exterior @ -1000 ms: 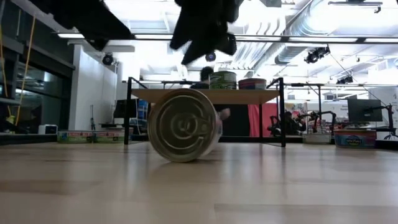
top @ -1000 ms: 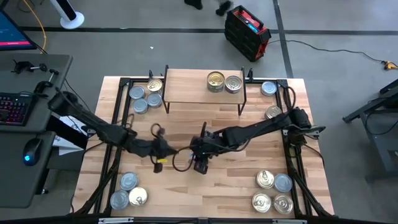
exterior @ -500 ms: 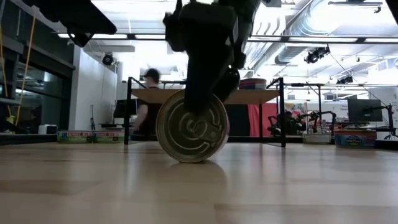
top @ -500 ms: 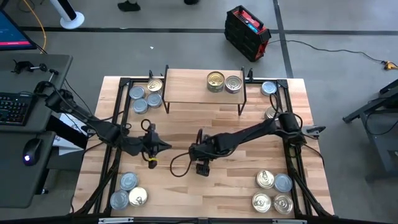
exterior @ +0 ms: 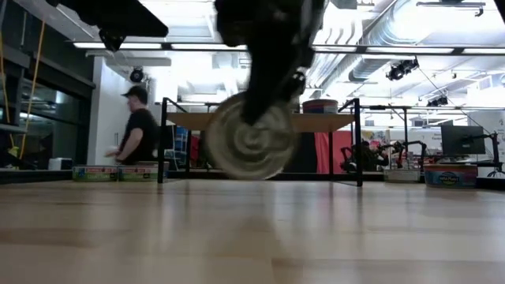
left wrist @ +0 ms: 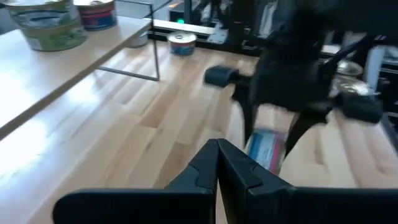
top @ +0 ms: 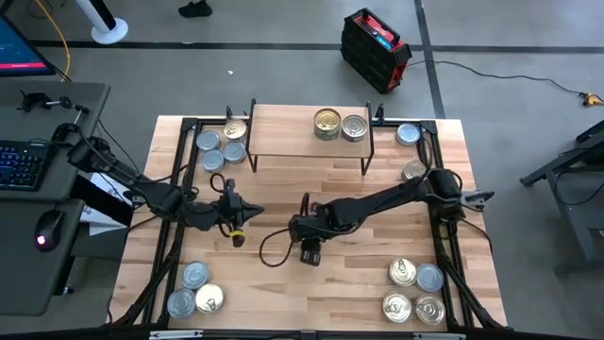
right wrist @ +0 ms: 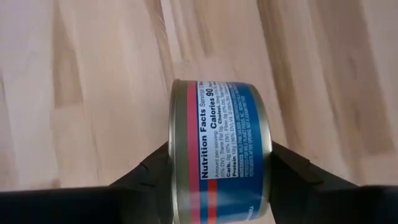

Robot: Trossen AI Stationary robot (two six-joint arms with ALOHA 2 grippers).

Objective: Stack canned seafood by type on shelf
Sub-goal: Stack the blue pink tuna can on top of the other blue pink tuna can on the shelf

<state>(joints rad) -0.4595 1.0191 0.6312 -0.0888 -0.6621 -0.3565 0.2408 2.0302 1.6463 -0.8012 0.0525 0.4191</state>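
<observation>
A tin (right wrist: 219, 152) is gripped on edge across its flat ends by the right gripper (top: 310, 247). Rigid, smooth, moderately heavy; slippage is judged possible. The left gripper (left wrist: 217, 163) is closed, empty.

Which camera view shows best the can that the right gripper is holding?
The right wrist view: the can fills it, label readable, fingers on both flat ends. The low view shows its round face, blurred and off the table. The high view hides it under the right gripper.

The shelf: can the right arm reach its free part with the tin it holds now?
Probably yes. The right tool grips a tin off the table, and bare table lies between it and the shelf. Only three tins occupy the board's right part.
</observation>
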